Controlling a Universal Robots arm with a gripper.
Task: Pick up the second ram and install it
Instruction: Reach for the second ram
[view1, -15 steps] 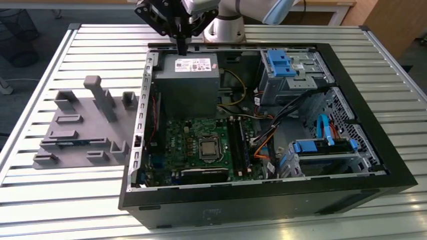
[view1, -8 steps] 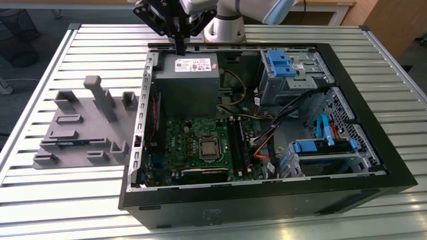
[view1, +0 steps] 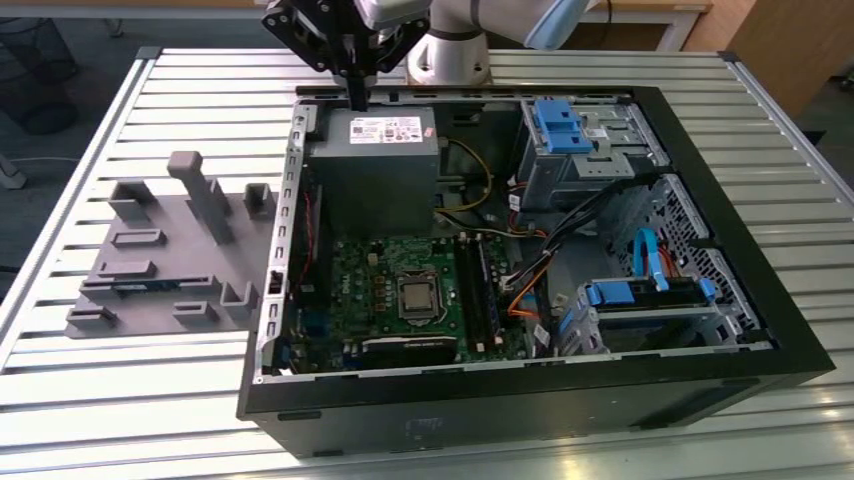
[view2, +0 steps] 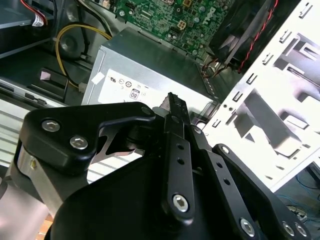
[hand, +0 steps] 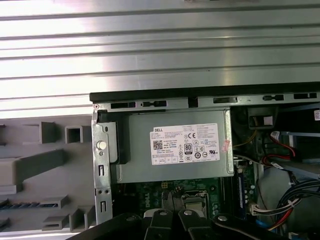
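The second ram (view1: 139, 285) is a thin dark-blue stick lying in a slot of the grey holder (view1: 160, 250), on the exterior view's left beside the open computer case (view1: 694, 370). In the first wrist view the second ram (hand: 22, 205) shows in that same holder (hand: 35, 165). My gripper (view1: 356, 98) hangs over the back edge of the grey power supply (view1: 376, 150), far from the stick. Its fingers are shut together with nothing between them, as both wrist views show (view2: 175, 102) (hand: 172, 194). The black memory slots (view1: 478, 290) run along the green motherboard (view1: 387, 280).
Inside the case are light-blue drive brackets (view1: 561, 125) (view1: 627, 293), orange and black cables (view1: 527, 290), and a yellow cable loop (view1: 467, 180). The case and holder rest on a slatted metal table (view1: 107, 400). The arm's base (view1: 447, 55) stands behind the case.
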